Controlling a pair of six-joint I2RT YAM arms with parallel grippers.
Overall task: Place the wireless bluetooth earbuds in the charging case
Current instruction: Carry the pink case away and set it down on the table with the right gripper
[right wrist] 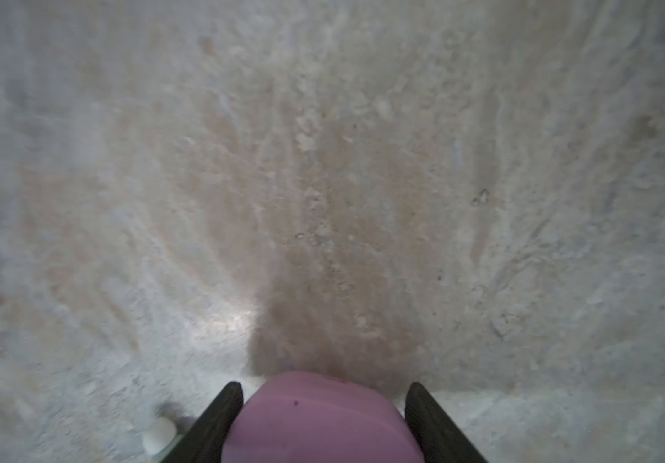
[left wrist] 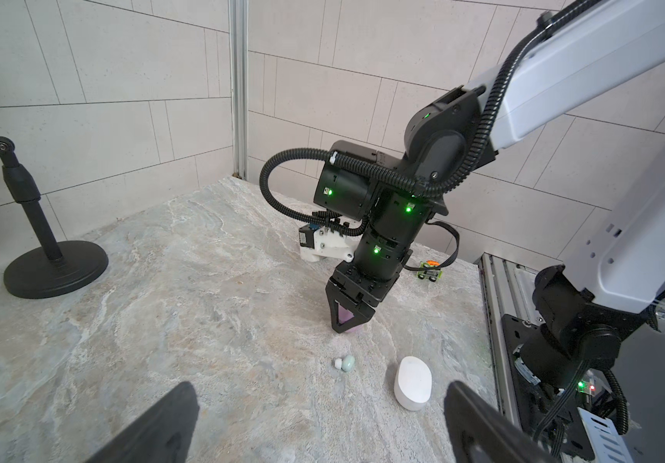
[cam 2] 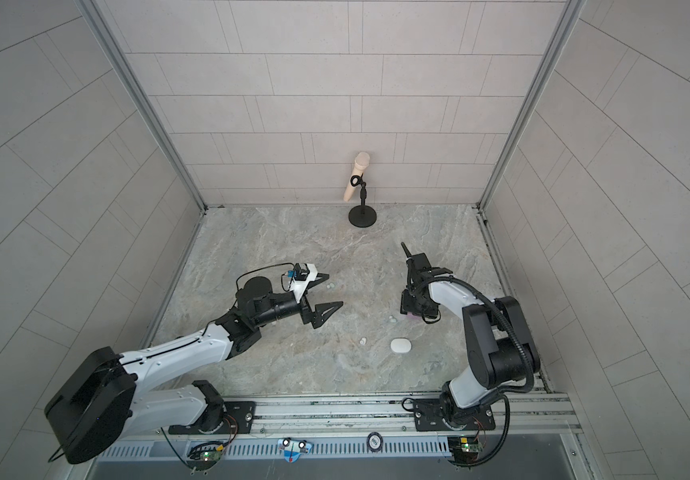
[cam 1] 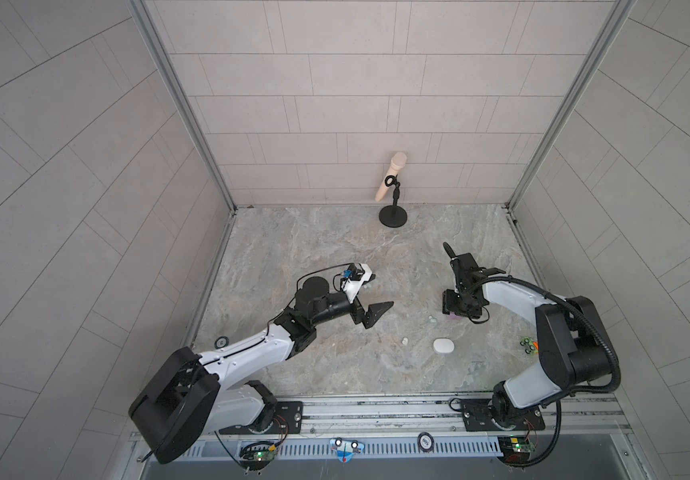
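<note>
Shows the right gripper (left wrist: pixel 347 326) clamped on a lilac charging case (right wrist: pixel 315 421) down at the marble tabletop (cam 1: pixel 335 249). Finds the left gripper (cam 2: pixel 334 289) spread wide and empty above the table, with a pale earbud (cam 2: pixel 330 285) lying by its fingertips. Places a mint earbud (left wrist: pixel 348 362) just beside the lilac charging case, and another pale earbud (cam 1: pixel 405 341) near a closed white charging case (cam 1: pixel 443 345). Catches a toy car (cam 1: pixel 528 345) at the table's right edge.
</note>
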